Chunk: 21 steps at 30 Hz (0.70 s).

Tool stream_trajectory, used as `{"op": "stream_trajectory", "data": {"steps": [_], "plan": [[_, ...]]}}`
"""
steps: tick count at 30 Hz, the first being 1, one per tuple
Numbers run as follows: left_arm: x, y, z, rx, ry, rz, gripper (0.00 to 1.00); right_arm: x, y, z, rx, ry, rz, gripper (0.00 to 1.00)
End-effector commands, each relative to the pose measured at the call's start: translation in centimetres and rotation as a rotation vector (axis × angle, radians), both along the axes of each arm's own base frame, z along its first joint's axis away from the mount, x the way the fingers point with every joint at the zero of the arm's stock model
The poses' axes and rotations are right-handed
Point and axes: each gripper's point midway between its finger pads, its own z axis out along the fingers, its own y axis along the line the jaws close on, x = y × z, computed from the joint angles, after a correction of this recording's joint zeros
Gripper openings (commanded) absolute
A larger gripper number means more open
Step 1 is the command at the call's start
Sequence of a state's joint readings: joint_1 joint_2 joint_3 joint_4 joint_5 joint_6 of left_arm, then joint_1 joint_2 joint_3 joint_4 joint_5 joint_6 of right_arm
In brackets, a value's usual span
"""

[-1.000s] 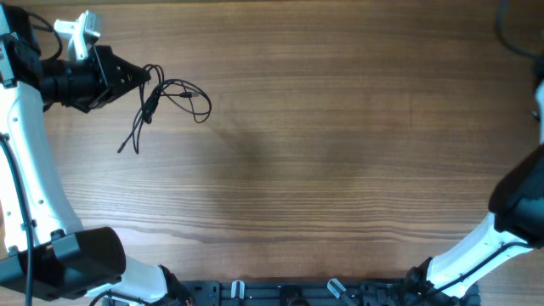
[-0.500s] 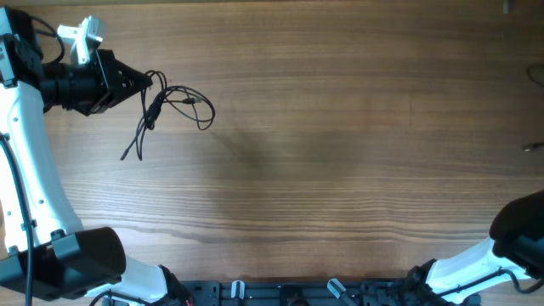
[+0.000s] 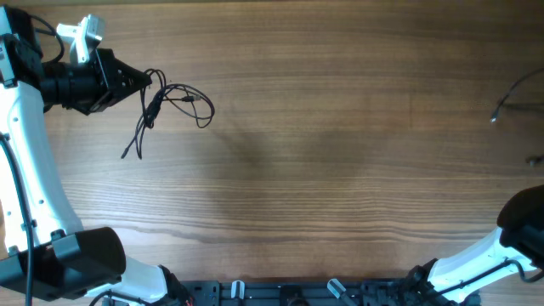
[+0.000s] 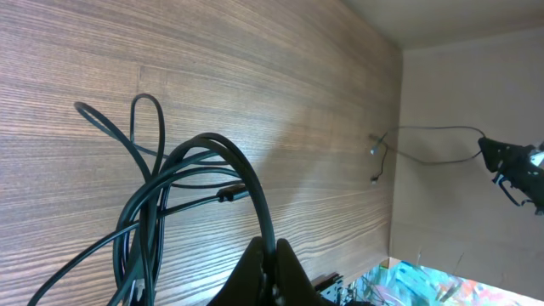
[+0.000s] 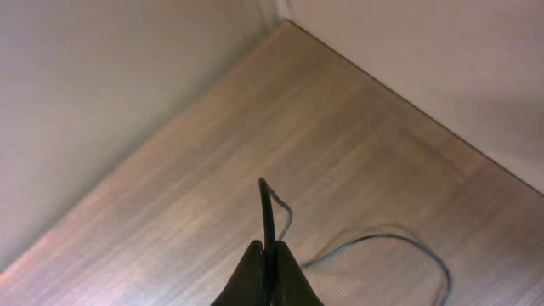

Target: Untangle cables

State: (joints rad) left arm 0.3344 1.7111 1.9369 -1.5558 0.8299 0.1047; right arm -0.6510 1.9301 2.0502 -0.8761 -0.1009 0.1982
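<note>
Two grips noted. The left gripper (image 4: 270, 259) is clenched on looped cables (image 3: 154, 106) hanging above the far left of the table (image 3: 340, 170). The right gripper (image 5: 267, 255) pinches a single cable (image 5: 269, 208) at the far right edge, well apart from the loops.

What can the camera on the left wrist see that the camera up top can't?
Only the left wrist view shows the right tool, far off and shut on the single cable. Only the overhead view shows the whole left arm and the bundle's loose tail hanging above the table. Both views show the left tool shut on the cable bundle, plus the single cable's dangling plug end.
</note>
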Motion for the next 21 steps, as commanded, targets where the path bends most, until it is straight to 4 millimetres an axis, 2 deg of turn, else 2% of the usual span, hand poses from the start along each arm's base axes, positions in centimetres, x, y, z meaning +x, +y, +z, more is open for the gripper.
{"op": "stream_trajectory", "data": {"steps": [1, 3, 5, 7, 9, 12, 14, 15, 17, 18, 19, 21], "plan": [[-0.1, 0.1, 0.3, 0.031, -0.026, -0.012, 0.04, -1.8, -2.7, -0.6, -0.071, 0.067, -0.130, 0.04], [-0.2, 0.4, 0.0, 0.054, -0.015, -0.006, 0.04, -1.4, -4.9, 0.4, -0.120, 0.003, -0.163, 0.04], [-0.4, 0.4, -0.1, 0.055, -0.006, -0.005, 0.04, -0.8, -5.6, 0.1, -0.116, -0.023, -0.155, 0.04], [-0.4, 0.3, -0.1, 0.054, -0.003, -0.005, 0.04, -1.2, -5.4, -2.0, -0.068, 0.028, -0.162, 0.04], [-0.4, 0.3, -0.1, 0.054, -0.005, -0.005, 0.04, -2.2, -4.5, -4.9, 0.023, 0.108, -0.187, 0.04], [-0.3, 0.4, -0.1, 0.057, -0.012, -0.007, 0.04, -4.8, -3.4, -9.2, 0.174, 0.208, -0.287, 0.04], [-0.4, 0.6, -0.3, 0.070, -0.003, -0.004, 0.04, -6.2, -3.9, -10.9, 0.254, 0.202, -0.397, 0.04], [-0.4, 0.7, -0.4, 0.083, 0.003, 0.000, 0.04, -6.8, -4.2, -11.6, 0.289, 0.190, -0.454, 0.11], [-0.4, 0.9, -0.6, 0.096, 0.007, 0.003, 0.04, -7.9, -5.1, -13.1, 0.302, 0.194, -0.497, 0.13], [-0.4, 0.9, -0.6, 0.096, 0.006, 0.003, 0.04, -8.4, -5.4, -13.5, 0.294, 0.207, -0.514, 0.12], [-0.4, 0.9, -0.6, 0.096, 0.006, 0.003, 0.04, -9.1, -5.9, -14.2, 0.281, 0.216, -0.548, 0.04], [-0.4, 0.9, -0.6, 0.096, 0.006, 0.003, 0.04, -9.7, -6.6, -15.7, 0.280, 0.207, -0.588, 0.04]]}}
